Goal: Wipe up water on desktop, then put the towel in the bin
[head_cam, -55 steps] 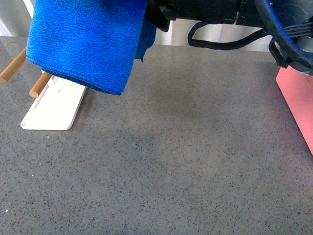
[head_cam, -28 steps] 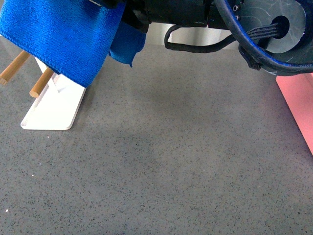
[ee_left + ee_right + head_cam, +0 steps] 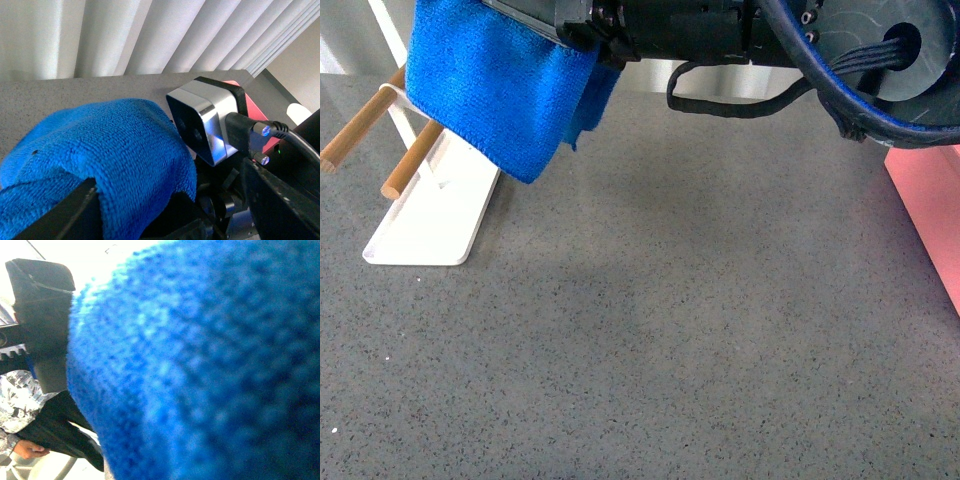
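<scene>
Towel, a bright blue fluffy microfibre cloth (image 3: pixel 490 95), hangs clear of the speckled dark grey stone-like surface (image 3: pixel 700 320). The right pincer (image 3: pixel 560 25) pinches it, apparently for carrying to the salmon-pink plastic bin (image 3: pixel 932 205), which is well apart. Left pincer (image 3: pixel 165 220): open.

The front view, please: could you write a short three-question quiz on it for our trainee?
1. True or false: the towel lies flat on the desktop.
2. Where does the bin show in the front view? A) left edge B) right edge C) centre
3. How many wooden rods stick out from the white tray?

Key
1. False: it hangs lifted, clear of the desktop.
2. B
3. Two
</scene>
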Available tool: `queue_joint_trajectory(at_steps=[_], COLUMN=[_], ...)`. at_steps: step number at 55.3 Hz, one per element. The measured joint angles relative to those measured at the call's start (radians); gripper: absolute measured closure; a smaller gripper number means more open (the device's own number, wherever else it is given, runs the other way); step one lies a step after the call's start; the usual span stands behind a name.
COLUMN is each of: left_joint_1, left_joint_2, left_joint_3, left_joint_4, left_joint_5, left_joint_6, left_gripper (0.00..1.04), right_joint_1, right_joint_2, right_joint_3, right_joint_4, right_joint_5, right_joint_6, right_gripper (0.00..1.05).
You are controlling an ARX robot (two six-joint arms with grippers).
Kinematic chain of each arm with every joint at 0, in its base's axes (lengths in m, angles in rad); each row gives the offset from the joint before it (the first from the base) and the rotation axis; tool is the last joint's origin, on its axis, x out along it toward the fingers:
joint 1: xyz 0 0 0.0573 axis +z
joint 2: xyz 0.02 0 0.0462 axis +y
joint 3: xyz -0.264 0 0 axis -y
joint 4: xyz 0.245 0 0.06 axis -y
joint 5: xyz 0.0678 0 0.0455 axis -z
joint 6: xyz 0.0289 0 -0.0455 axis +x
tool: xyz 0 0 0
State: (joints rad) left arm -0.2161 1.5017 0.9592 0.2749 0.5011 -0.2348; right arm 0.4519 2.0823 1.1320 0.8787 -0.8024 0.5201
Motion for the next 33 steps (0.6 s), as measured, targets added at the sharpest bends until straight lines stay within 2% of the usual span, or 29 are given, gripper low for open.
queue_joint_trajectory(at_steps=[9, 21, 22, 23, 26, 27, 29, 31, 33], left_joint_1=[0.000, -0.001, -0.006, -0.018, -0.030, -0.032, -0.034, -0.032, -0.020], left_joint_2=[0.000, 0.000, 0.000, -0.002, -0.010, -0.019, -0.028, -0.065, -0.099], left_joint_3=[0.000, 0.000, -0.004, -0.021, -0.060, -0.090, -0.122, -0.206, -0.266], left_joint_4=[0.000, 0.002, 0.012, 0.061, 0.159, 0.221, 0.274, 0.380, 0.430], left_joint_5=[0.000, -0.010, -0.034, -0.119, -0.269, -0.361, -0.443, -0.587, -0.678], left_joint_6=[0.000, 0.000, 0.011, 0.032, 0.069, 0.095, 0.118, 0.156, 0.179], left_gripper=[0.05, 0.07, 0.08, 0.11, 0.16, 0.20, 0.23, 0.32, 0.39], right_joint_1=[-0.015, -0.028, -0.029, -0.030, -0.032, -0.032, -0.034, -0.035, -0.037], right_joint_2=[-0.019, -0.030, -0.032, -0.034, -0.039, -0.040, -0.043, -0.045, -0.049], right_joint_3=[-0.008, -0.012, -0.013, -0.014, -0.019, -0.019, -0.021, -0.023, -0.026], right_joint_4=[-0.027, -0.065, -0.069, -0.072, -0.079, -0.080, -0.083, -0.085, -0.090], right_joint_5=[-0.004, -0.004, -0.004, -0.004, -0.007, -0.007, -0.007, -0.008, -0.009], right_joint_6=[-0.027, -0.065, -0.069, -0.071, -0.077, -0.079, -0.085, -0.091, -0.095], right_gripper=[0.99, 0.99, 0.99, 0.99, 0.99, 0.99, 0.99, 0.99, 0.99])
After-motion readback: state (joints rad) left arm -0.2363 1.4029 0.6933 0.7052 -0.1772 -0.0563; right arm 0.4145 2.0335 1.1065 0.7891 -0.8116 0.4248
